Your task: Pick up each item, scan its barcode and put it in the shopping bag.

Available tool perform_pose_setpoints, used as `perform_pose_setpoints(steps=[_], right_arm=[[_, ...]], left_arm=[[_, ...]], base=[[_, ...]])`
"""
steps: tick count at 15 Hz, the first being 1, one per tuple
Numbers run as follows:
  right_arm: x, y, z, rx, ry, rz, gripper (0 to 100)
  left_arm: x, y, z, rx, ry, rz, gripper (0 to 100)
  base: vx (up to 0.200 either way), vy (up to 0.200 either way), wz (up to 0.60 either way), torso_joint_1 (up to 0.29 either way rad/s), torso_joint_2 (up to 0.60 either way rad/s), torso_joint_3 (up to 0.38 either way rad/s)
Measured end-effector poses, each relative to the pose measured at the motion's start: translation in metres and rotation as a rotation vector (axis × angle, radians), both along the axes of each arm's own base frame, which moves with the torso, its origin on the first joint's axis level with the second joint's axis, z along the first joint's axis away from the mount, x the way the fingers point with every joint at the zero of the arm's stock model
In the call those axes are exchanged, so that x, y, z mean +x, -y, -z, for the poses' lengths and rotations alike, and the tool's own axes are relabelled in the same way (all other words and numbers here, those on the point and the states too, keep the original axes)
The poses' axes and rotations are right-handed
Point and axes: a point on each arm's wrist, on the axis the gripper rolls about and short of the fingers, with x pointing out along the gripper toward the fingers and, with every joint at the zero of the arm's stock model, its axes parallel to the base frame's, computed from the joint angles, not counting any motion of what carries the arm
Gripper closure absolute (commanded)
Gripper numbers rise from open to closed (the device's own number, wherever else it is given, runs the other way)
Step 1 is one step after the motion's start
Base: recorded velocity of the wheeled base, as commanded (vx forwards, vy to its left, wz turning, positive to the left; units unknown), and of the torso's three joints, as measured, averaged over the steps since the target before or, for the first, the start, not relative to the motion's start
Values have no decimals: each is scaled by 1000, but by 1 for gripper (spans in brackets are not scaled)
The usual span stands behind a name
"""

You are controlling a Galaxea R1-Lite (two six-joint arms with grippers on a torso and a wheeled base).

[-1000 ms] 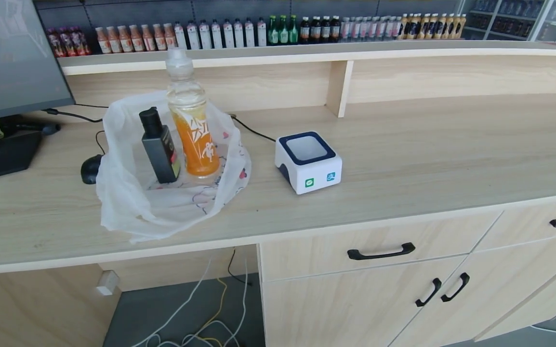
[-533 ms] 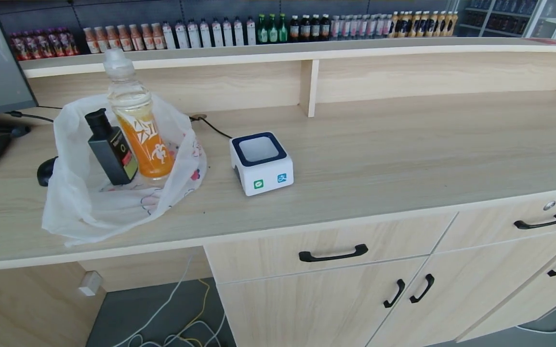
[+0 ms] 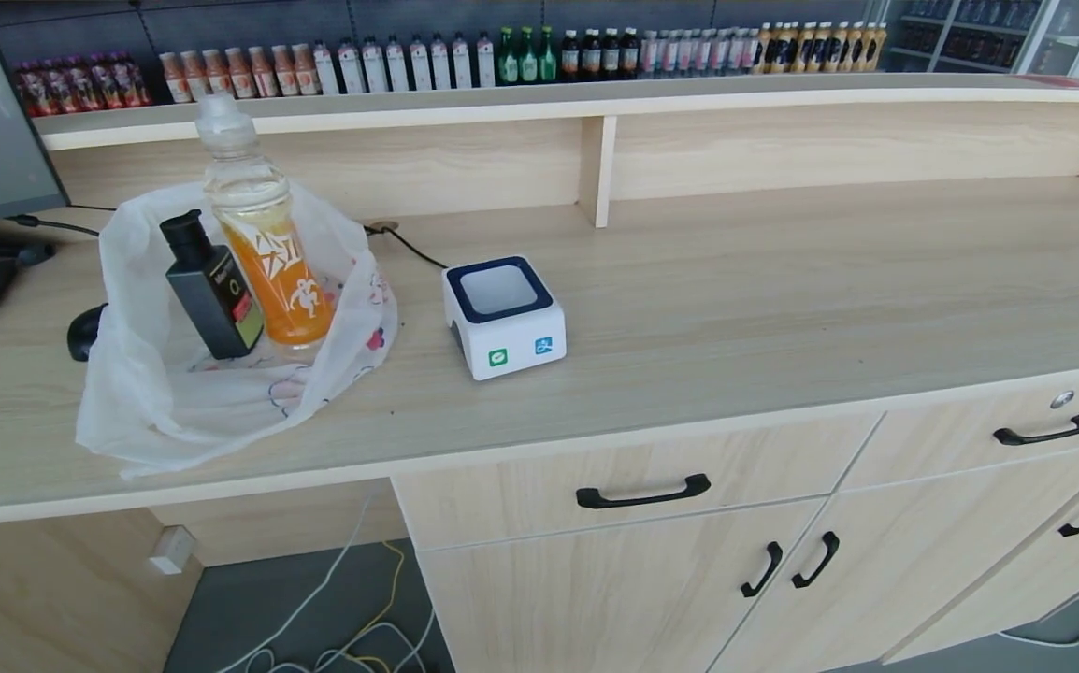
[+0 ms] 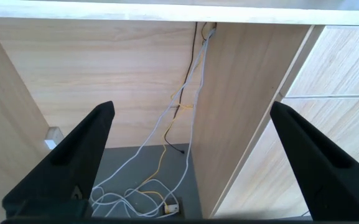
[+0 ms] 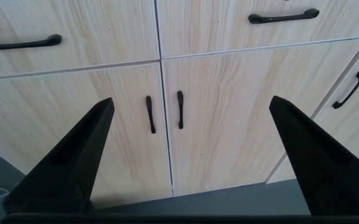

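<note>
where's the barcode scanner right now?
Head view: the barcode scanner sits on the counter, left of centre, just to the right of the shopping bag and not touching it.

Shopping bag (image 3: pixel 147 411): translucent white, with scattered red and dark line doodles.
Drink bottle (image 3: pixel 268 262): clear above, orange below, white figure print, pale cap.
Flat bottle (image 3: pixel 212 294): black, black cap, red-and-yellowish label patch.
Scanner (image 3: pixel 502 318): white box, navy rim, pale grey window; front icons green at 7 o'clock, blue at 5 o'clock.
Table (image 3: pixel 783 290): pale wood grain.
Mouse (image 3: pixel 83 332): black.
Left pincer (image 4: pixel 192 106), right pincer (image 5: pixel 191 99): black.
</note>
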Motion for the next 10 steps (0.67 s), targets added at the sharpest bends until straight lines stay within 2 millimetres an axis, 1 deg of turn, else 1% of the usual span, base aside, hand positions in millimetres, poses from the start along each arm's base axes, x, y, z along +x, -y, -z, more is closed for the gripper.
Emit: perform_pose_setpoints(steps=[2, 10], right_arm=[[0, 0, 0, 5, 1, 2, 0], [0, 0, 0, 11, 1, 1, 0]], left_arm=[[0, 0, 0, 0, 0, 1, 0], [0, 0, 0, 0, 0, 0, 0]], base=[[0, 0, 600, -2, 2, 5], [0, 0, 0, 0, 0, 0]])
